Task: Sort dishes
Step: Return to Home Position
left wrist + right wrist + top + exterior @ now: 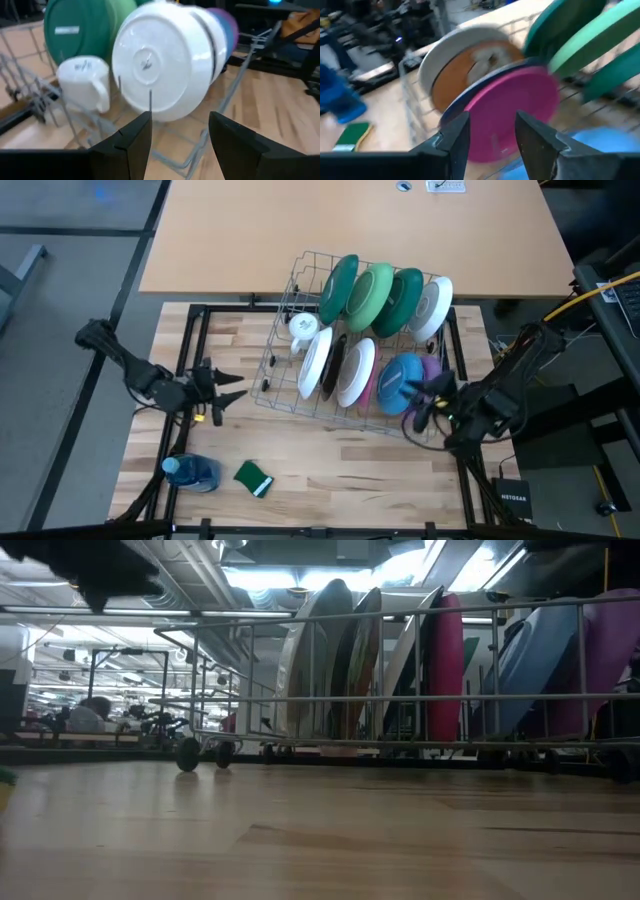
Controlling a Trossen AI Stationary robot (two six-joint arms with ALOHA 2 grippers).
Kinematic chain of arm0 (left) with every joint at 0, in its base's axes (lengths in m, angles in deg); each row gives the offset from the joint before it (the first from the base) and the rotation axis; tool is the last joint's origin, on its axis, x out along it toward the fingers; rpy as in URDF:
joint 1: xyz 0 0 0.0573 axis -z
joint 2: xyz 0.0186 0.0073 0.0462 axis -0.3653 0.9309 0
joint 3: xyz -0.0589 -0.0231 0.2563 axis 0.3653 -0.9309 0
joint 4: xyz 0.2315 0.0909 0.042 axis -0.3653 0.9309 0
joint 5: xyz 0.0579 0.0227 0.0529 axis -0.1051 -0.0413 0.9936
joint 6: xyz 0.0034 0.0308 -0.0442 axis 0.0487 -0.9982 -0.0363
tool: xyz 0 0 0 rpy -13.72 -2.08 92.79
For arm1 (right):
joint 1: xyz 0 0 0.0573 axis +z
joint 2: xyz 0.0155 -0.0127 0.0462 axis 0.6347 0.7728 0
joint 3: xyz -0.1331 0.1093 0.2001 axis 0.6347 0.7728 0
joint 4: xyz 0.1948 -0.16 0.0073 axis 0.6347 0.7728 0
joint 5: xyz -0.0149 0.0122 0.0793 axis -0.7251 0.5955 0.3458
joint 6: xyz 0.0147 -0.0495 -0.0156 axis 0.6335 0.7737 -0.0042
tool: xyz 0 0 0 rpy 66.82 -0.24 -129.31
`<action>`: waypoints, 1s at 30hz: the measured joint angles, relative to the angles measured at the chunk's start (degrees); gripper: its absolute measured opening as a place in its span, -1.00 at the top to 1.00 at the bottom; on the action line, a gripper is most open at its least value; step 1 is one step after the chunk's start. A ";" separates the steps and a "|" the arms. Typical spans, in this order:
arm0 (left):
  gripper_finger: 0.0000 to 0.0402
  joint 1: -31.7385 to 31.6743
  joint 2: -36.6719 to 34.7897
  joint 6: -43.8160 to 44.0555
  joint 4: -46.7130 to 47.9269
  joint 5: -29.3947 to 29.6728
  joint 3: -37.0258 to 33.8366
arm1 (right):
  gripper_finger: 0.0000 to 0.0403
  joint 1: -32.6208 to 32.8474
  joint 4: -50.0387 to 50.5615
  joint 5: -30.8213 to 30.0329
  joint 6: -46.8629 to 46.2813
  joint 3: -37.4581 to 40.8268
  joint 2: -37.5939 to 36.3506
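Note:
The dishes stand on edge in a wire rack (283, 305) mid-table. The far row holds a dark green plate (340, 288), a light green one (372, 295), another dark green one (403, 300) and a white one (432, 308). The near row holds white plates (315, 362), a pink one (510, 110), a brown one (465, 75), a blue one (403, 383) and a purple one (610, 650). My left gripper (232, 392) is open, left of the rack, facing a white plate (160, 60). My right gripper (420, 410) is open at the rack's near right corner, by the blue plate.
A small white mug (303, 328) sits in the rack's left end. A green sponge (253, 477) and a blue bottle (192, 471) lie near the table's front left. Bare wood lies in front of the rack.

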 joint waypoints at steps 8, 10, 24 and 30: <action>0.08 -3.81 0.03 2.97 -8.58 -0.01 -7.88 | 0.22 -0.25 -43.24 11.02 24.01 12.25 0.57; 0.08 -4.78 0.01 2.88 -11.56 -0.01 -9.10 | 0.22 -0.95 -54.60 17.25 32.59 13.58 0.57; 0.08 -7.61 -0.88 -7.51 -16.06 -0.67 -9.97 | 0.22 -17.21 -80.02 60.24 75.59 14.73 -7.37; 0.08 -7.61 -5.62 -13.09 -15.15 -0.64 -9.97 | 0.22 -20.87 -63.82 55.91 72.17 14.73 -18.94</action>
